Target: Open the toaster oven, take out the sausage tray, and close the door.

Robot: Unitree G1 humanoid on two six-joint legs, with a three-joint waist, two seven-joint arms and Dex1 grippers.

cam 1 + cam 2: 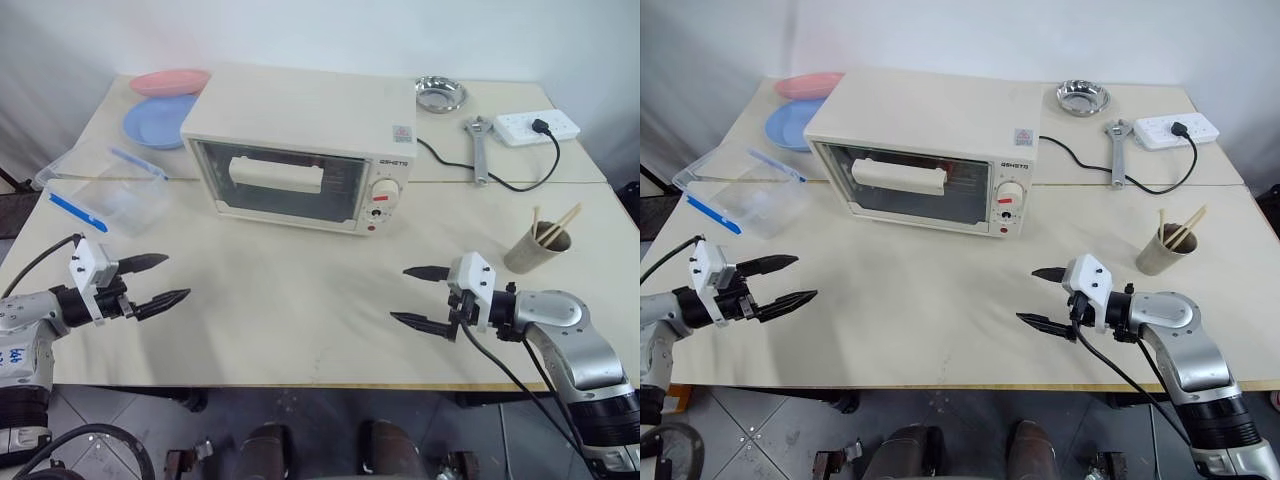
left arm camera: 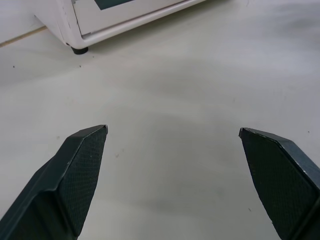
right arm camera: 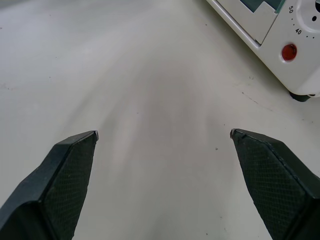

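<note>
The cream-white toaster oven (image 1: 300,120) stands at the middle back of the table, its glass door (image 1: 280,182) shut, with the white bar handle (image 1: 276,176) across it. The sausage tray is hidden inside. My left gripper (image 1: 165,280) hovers open over the table at the front left, well short of the oven. At the front right my right gripper (image 1: 405,295) is open too, pointing left with nothing between its fingers. A lower corner of the oven (image 2: 75,35) shows in the left wrist view; its knob panel with a red lamp (image 3: 289,51) shows in the right wrist view.
A clear plastic box with blue clips (image 1: 105,190) lies left of the oven. Pink and blue plates (image 1: 160,110) sit at the back left. A steel bowl (image 1: 441,94), a wrench (image 1: 480,148), a power strip (image 1: 537,127) and a cup of chopsticks (image 1: 538,247) are on the right.
</note>
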